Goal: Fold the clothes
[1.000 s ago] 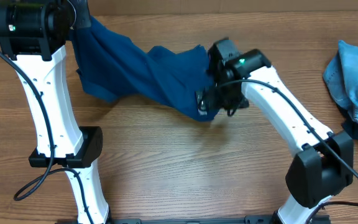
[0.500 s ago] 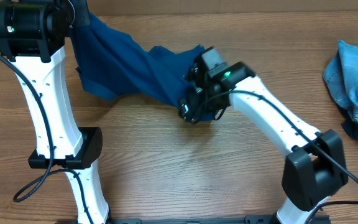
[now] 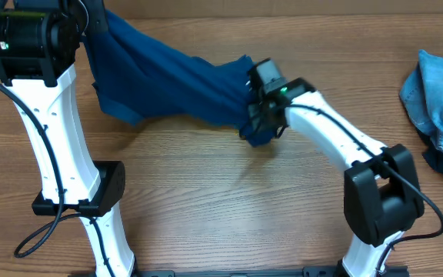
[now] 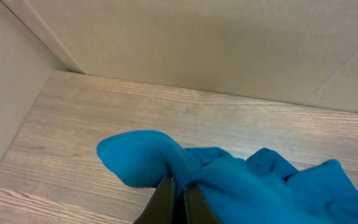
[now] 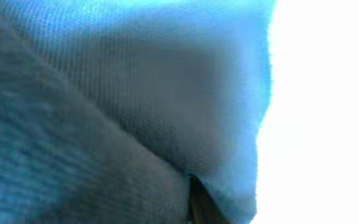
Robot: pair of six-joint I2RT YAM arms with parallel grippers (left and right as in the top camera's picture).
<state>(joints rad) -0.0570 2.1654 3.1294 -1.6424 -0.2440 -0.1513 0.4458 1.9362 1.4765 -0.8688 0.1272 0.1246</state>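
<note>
Evidently the left gripper pinches a corner of the blue shirt high at far left; the right gripper, buried in cloth, looks clamped on the other end, so it hangs stretched over the table for spreading.

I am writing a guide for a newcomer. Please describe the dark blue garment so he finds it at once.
Look at the wooden table from overhead. Across its upper left a deep-blue shirt stretches from the left gripper, which pinches it, to the right gripper. It is dark and plain, unlike the pale denim heap at the right edge.
</note>
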